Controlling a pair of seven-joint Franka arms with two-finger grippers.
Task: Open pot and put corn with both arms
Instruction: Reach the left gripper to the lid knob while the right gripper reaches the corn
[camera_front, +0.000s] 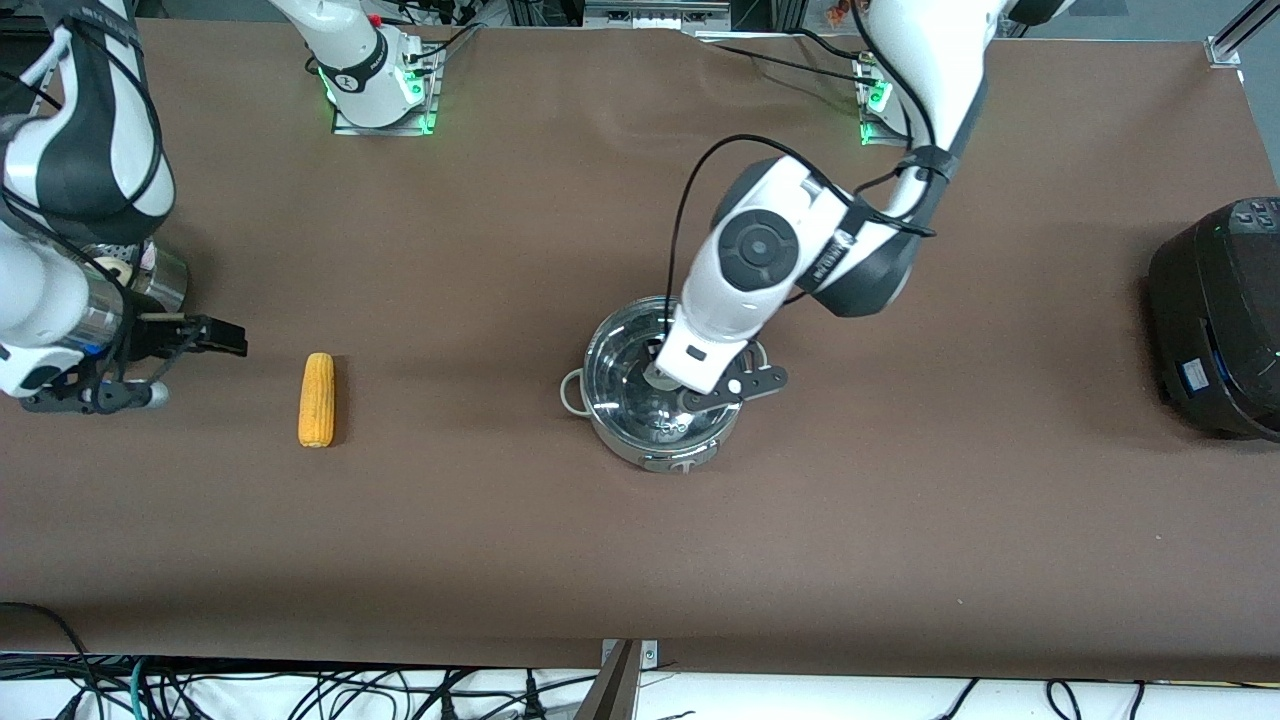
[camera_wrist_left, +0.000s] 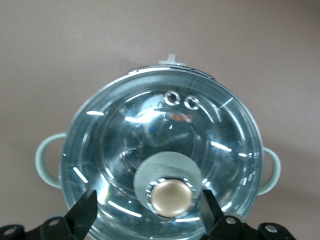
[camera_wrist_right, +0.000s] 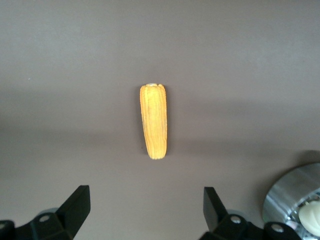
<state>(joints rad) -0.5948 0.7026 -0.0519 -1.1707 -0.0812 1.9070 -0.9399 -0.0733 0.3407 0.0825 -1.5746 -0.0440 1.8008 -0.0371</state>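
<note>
Left wrist view | left gripper (camera_wrist_left: 145, 210) hanging wide open astride lid knob (camera_wrist_left: 171, 198), at 6 o'clock on pot (camera_wrist_left: 160, 150) | glass lid: fragile, slick—pinching knob advised | right gripper (camera_wrist_right: 145, 210) gaping empty, waiting near corn (camera_wrist_right: 154, 121): stiff, light

pot (camera_front: 660, 455): shiny steel
lid (camera_wrist_left: 160, 150): clear glass, glossy
corn (camera_front: 316, 399): ridged, matt yellow
table (camera_front: 900, 520): matt brown

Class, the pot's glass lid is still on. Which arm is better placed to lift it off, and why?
Left. The left gripper hangs open directly over the lid knob on the pot; the right gripper is near the corn.
</note>
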